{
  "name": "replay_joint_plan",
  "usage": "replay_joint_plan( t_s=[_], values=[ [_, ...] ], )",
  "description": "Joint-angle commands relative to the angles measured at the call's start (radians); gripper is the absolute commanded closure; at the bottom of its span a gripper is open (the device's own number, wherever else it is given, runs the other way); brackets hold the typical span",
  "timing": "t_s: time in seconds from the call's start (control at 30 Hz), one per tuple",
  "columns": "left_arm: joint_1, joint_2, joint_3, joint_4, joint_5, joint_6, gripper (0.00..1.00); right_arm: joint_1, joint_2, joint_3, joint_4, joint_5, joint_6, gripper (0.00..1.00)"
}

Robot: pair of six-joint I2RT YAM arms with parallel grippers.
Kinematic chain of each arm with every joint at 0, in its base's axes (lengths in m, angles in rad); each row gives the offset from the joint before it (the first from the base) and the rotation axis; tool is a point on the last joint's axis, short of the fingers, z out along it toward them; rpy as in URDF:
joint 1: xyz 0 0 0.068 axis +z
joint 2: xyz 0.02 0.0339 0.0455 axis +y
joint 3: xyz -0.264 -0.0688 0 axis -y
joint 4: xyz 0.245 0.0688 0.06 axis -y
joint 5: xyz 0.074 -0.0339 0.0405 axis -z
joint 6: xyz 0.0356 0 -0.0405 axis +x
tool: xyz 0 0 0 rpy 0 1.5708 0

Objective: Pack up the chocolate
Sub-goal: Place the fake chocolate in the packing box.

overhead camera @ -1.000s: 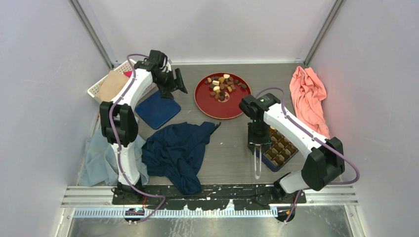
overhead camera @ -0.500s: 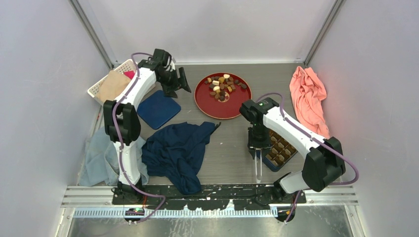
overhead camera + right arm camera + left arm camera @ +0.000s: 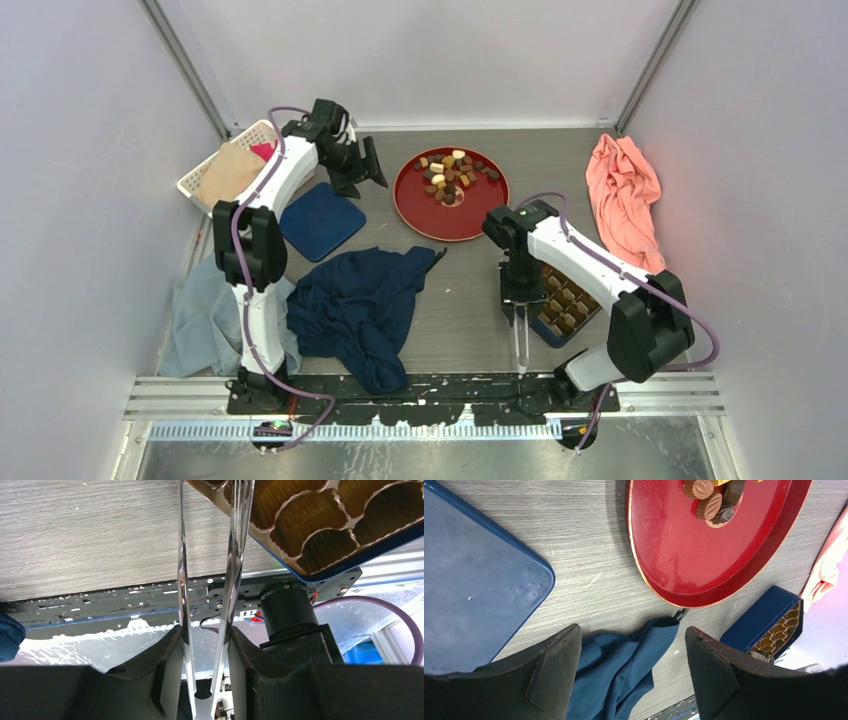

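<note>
Bare table (image 3: 465, 285) between tray (image 3: 684, 555) and box (image 3: 759, 622)

top view: a fixed camera high above and behind the arms, looking steeply down, far enough to take in the whole table (image 3: 470, 270), with the arm bases (image 3: 262, 388) along the bottom edge. left wrist view: close and low over the table, looking past the left gripper (image 3: 631, 632) across a blue mat (image 3: 474, 580) and navy cloth (image 3: 624, 670) to the red tray (image 3: 684, 555), with the box (image 3: 759, 622) at far right. right wrist view: very close, looking past the right gripper (image 3: 205, 632) along tongs (image 3: 232, 555) toward the table's near edge, a box corner at upper right. the box appears in all three views; tray, mat and cloth appear in the top and left wrist views.
</note>
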Motion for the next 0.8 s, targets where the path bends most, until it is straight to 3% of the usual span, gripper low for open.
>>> replay_joint_plan(
  t_s=[0.0, 0.33, 0.6, 0.77],
  values=[
    [-0.004, -0.007, 0.043, 0.003, 0.018, -0.01, 0.24, 0.001, 0.007, 0.011, 0.005, -0.001, -0.011, 0.76],
    [-0.004, -0.007, 0.039, 0.003, 0.017, -0.01, 0.24, 0.002, 0.01, 0.009, 0.004, 0.04, -0.014, 0.58],
    [-0.004, -0.012, 0.034, 0.003, 0.017, -0.01, 0.24, 0.002, 0.007, 0.009, 0.002, 0.043, -0.014, 0.57],
    [-0.004, -0.016, 0.029, 0.004, 0.017, -0.009, 0.24, 0.003, -0.01, 0.033, -0.016, 0.07, -0.015, 0.68]
  ],
)
